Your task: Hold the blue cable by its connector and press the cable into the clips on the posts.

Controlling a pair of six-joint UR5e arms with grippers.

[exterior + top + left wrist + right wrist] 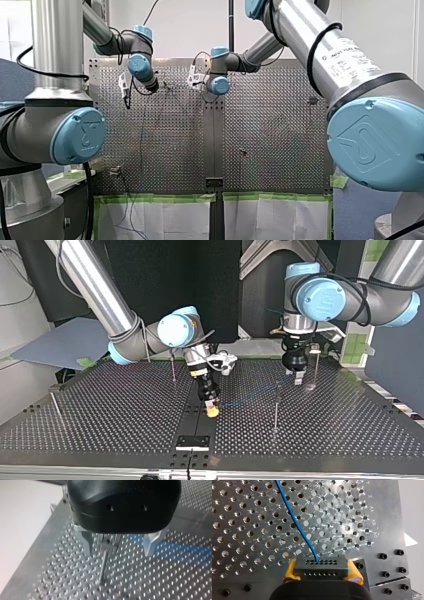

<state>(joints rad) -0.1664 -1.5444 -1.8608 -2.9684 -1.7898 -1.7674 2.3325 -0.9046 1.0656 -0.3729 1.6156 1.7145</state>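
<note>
Top view: perforated table [100, 410] fills lower frame. Right arm [100, 295] enters upper left, left arm [320, 292] upper right. Left gripper [298, 381], right of centre, spread wide, thin post [103, 565] between fingers [86, 542]. Right gripper [212, 409] at centre, low over table. Blue cable [297, 525] runs across table from right gripper, ending in dark connector [321, 567], clamped between its yellow pads [289, 572].

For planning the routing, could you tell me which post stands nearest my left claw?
The thin post at the top view's far right, just beside my left claw; the other posts stand farther off, toward its middle and left.
</note>
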